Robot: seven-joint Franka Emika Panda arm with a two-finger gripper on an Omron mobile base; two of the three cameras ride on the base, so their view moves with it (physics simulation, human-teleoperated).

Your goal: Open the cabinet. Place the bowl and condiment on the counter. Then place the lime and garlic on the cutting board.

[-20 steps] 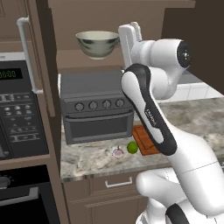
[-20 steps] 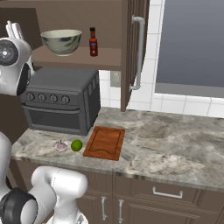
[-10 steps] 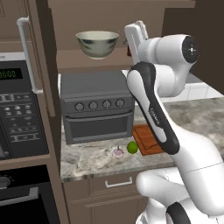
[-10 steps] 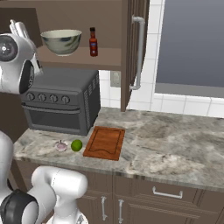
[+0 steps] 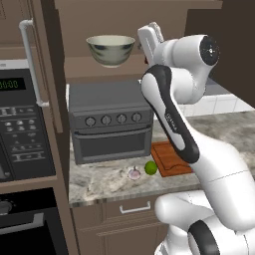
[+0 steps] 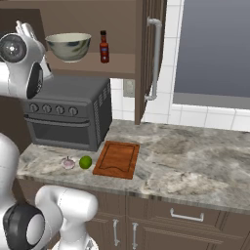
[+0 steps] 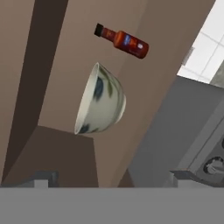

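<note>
Cabinet doors of brown wood stand open, but you've everything else left: wide grey-green bowl and slim dark-red sauce bottle sit shelved, green lime and whitish garlic lie beside the reddish wooden cutting board, gripper spread empty.

Left base view: from behind the arm, left, facing forward and down. Right base view: same scene from the right; both share the bowl, toaster oven and cutting board. Hand view: close, rolled sideways, facing the bowl
</note>
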